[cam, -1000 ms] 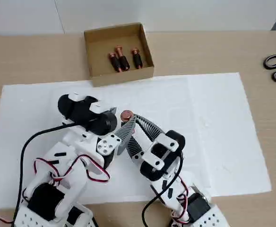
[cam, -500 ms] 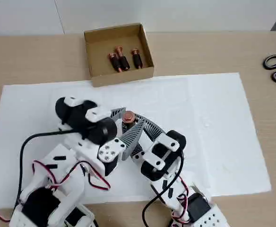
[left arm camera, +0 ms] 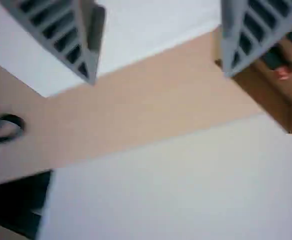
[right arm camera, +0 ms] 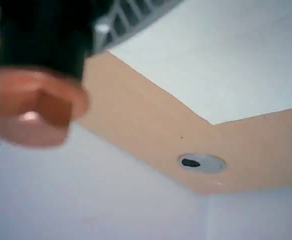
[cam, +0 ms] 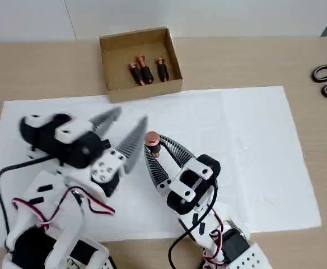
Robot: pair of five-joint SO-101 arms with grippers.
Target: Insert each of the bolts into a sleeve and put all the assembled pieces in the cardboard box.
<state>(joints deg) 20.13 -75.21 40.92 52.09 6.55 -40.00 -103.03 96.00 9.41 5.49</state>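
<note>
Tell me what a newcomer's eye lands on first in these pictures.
The copper-headed bolt stands out, seated in its black sleeve and gripped by the right gripper over the middle of the white sheet. Beside it the left gripper hangs with fingers spread wide and nothing between them. Beyond the sheet, the cardboard box holds three assembled pieces.

Glossy copper-coloured metal bolt (cam: 150, 138); matt black sleeve (right arm camera: 41, 40); matt cardboard box (cam: 146, 89); wood-look table (cam: 236, 61).
</note>
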